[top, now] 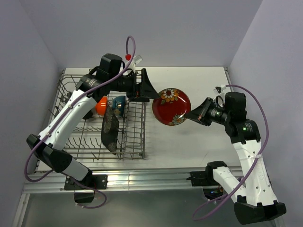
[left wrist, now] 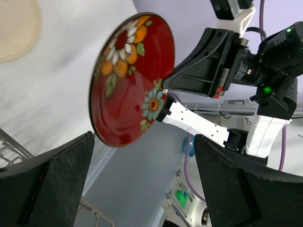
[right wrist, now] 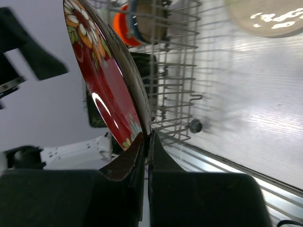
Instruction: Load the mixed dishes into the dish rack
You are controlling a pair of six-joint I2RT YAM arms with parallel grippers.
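Note:
My right gripper (top: 191, 113) is shut on the right rim of the red floral plate (top: 171, 106) and holds it tilted, face up, above the table, just right of the dish rack (top: 142, 153). The right wrist view shows the fingertips (right wrist: 142, 142) pinching the plate's rim (right wrist: 102, 85). My left gripper (top: 150, 87) stands open at the plate's left edge; in its own view the plate (left wrist: 130, 80) hangs just beyond the wide-apart fingers (left wrist: 52, 179), nothing between them. An orange bowl (top: 101, 106), a dark blue bowl (top: 119, 105) and a black square plate (top: 110, 130) sit in the rack.
A pale round plate (left wrist: 16, 28) lies flat on the table beyond the rack, also seen in the right wrist view (right wrist: 267, 16). The rack's right wall (right wrist: 180, 94) stands close beside the held plate. Walls enclose the table on three sides.

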